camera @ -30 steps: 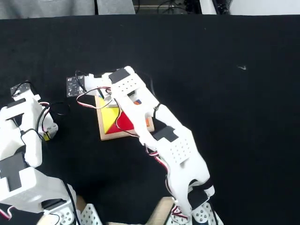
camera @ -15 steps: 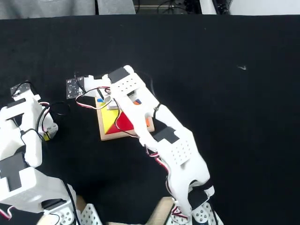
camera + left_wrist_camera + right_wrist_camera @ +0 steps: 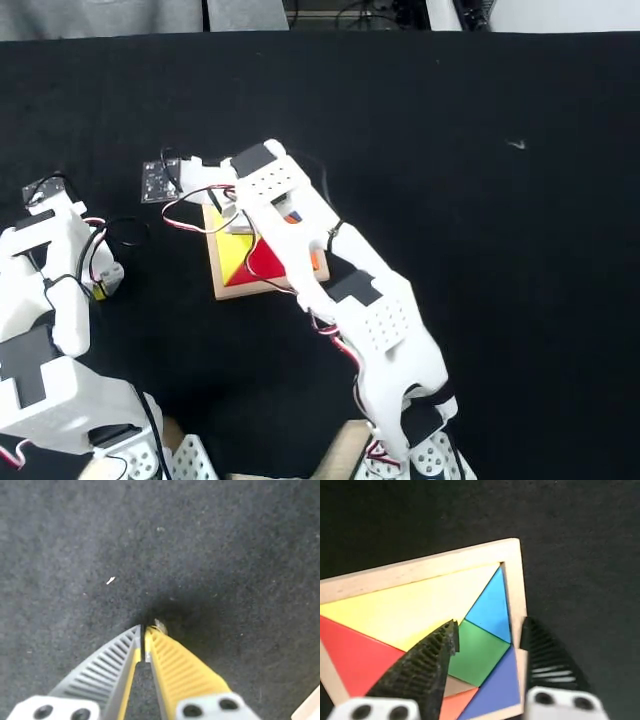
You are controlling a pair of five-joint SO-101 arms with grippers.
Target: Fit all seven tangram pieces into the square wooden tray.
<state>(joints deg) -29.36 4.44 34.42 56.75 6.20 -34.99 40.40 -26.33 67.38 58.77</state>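
Note:
The square wooden tray (image 3: 420,565) holds a yellow triangle (image 3: 415,610), a red triangle (image 3: 355,650), a light blue triangle (image 3: 490,605), a green square (image 3: 480,652), a darker blue piece (image 3: 495,690) and an orange piece (image 3: 460,705). A small tan patch shows between green and orange. My right gripper (image 3: 490,630) hovers open over the green square, one black finger above the yellow piece, the other above the tray's rim. In the high view the tray (image 3: 240,288) lies under the right arm, whose gripper (image 3: 222,208) is above its far corner. My left gripper (image 3: 145,630) is shut over bare cloth.
Black cloth covers the whole table. The left arm (image 3: 60,270) stands apart at the left edge, its gripper (image 3: 103,282) well to the left of the tray. The right arm's body (image 3: 370,320) crosses the tray's right side. Open cloth lies to the right and far side.
The right gripper has opened wider over the tray's far corner. The left arm has kept still.

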